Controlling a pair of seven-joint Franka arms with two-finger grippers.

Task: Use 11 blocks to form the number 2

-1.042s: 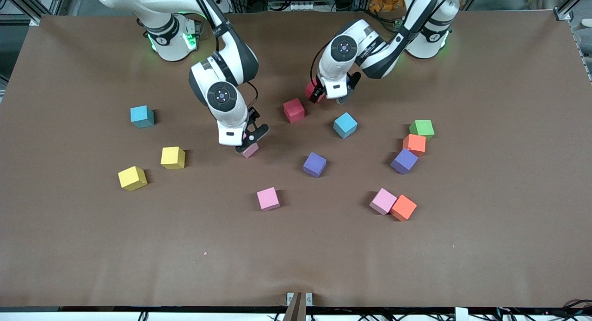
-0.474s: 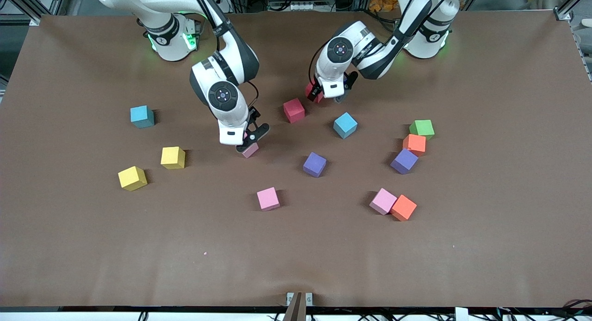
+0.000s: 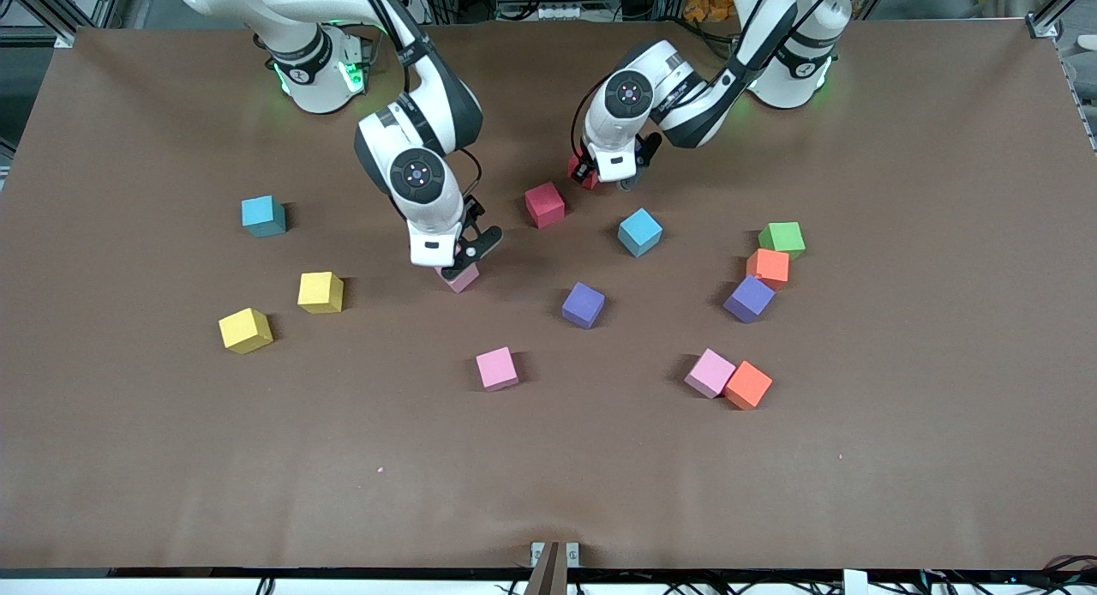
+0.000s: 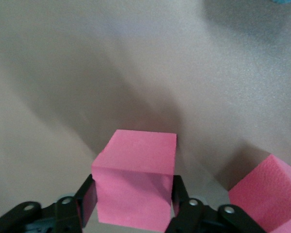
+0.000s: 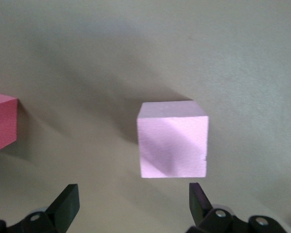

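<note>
My left gripper (image 3: 586,176) is closing on a red cube (image 4: 136,184), low over the table near the robots' bases. A second red cube (image 3: 545,205) lies beside it and shows in the left wrist view (image 4: 269,196). My right gripper (image 3: 458,259) is open and empty just above a pink cube (image 3: 464,278). In the right wrist view that pink cube (image 5: 173,141) lies ahead of the open fingertips (image 5: 67,200), not between them. The cubes lie scattered; no digit 2 shows.
Loose cubes: blue (image 3: 263,215), two yellow (image 3: 320,291) (image 3: 245,330), light blue (image 3: 640,231), purple (image 3: 584,304), pink (image 3: 497,369). Toward the left arm's end lie green (image 3: 782,237), orange (image 3: 769,267), purple (image 3: 749,298), pink (image 3: 710,372) and orange (image 3: 748,384).
My right gripper has hardly moved above the pink cube. My left gripper has lowered slightly toward the red cube.
</note>
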